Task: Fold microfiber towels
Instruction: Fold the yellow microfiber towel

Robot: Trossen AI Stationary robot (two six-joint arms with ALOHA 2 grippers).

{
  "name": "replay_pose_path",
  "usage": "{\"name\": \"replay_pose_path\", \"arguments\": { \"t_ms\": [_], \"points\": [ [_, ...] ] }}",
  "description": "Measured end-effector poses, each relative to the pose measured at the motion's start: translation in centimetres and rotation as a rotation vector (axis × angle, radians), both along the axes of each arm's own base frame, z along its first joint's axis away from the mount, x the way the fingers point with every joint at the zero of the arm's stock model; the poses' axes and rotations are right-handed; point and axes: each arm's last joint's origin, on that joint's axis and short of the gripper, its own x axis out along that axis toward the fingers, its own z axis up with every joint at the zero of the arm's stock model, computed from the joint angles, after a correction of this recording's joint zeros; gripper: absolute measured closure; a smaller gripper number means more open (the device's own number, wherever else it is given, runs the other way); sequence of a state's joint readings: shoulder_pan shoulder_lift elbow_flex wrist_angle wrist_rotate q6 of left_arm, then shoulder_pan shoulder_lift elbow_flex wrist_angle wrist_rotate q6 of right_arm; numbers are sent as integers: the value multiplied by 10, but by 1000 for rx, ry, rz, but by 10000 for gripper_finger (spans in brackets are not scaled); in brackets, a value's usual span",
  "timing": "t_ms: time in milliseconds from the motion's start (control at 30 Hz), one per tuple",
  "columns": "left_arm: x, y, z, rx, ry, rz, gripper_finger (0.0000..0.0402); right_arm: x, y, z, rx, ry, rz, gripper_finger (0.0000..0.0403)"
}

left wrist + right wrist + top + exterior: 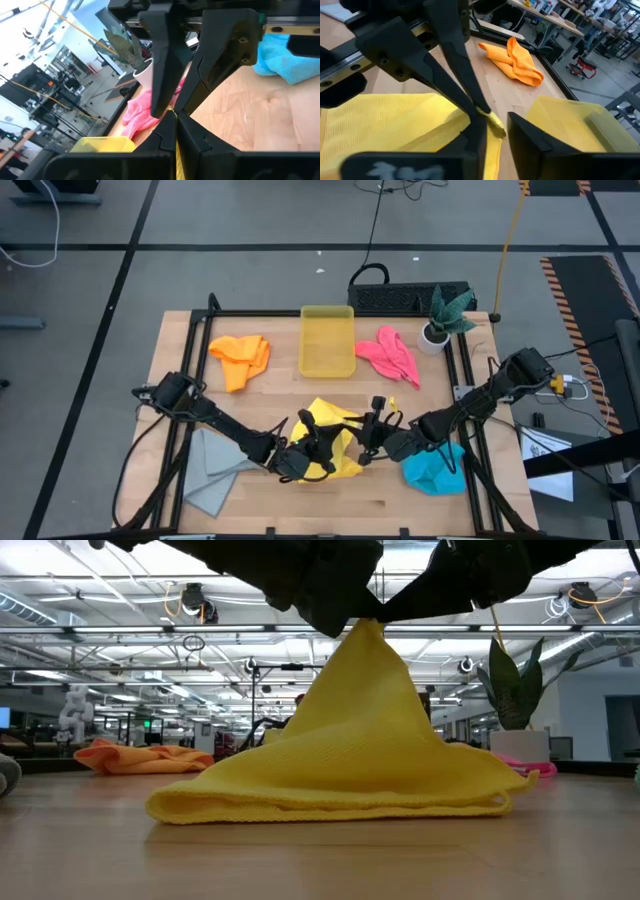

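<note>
At the desk's near middle, we find the yellow towel [330, 442] lifted into a tent, its peak pinched between both arms and its folded hem resting on the wood. The left pincer [300, 457] is clenched on the peak; its wrist view shows a thin yellow edge squeezed between the fingers. The right pincer [487, 120] meets it at the same spot, jaws a little apart with a yellow corner between them; we cannot tell if it grips or is letting go. We judge the raised corner is meant to carry one half over the other, so the fold is midway.

Near neighbours: the blue towel [434, 468] crumpled just beside the right arm, the grey towel [212, 470] flat under the left arm. Either could snag a sweeping elbow.

Farther back: the orange towel [241, 358] bunched at left, the yellow bin [327, 340] centred, the pink towel [390, 354] beside the plant [444, 316]. These four towels look unfolded as yet.
</note>
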State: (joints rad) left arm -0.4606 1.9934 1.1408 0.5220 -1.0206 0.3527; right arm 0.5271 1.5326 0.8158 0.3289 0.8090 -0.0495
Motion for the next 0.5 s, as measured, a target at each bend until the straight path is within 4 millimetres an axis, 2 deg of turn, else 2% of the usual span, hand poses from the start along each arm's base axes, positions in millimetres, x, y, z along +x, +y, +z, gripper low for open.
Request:
{"name": "replay_pose_path", "arguments": {
  "t_ms": [100,233,433,500],
  "points": [
    [-3,-4,3,26,15,-6,388,-2,3,2,-23,0,20,288],
    [-10,-4,5,75,43,63,397,-11,13,20,-20,-43,96,260],
    [-25,-12,23,55,15,106,388,-32,23,38,-9,-75,151,251],
    [-31,-18,33,43,-4,88,391,-37,25,37,13,-58,156,253]
  ]
}}
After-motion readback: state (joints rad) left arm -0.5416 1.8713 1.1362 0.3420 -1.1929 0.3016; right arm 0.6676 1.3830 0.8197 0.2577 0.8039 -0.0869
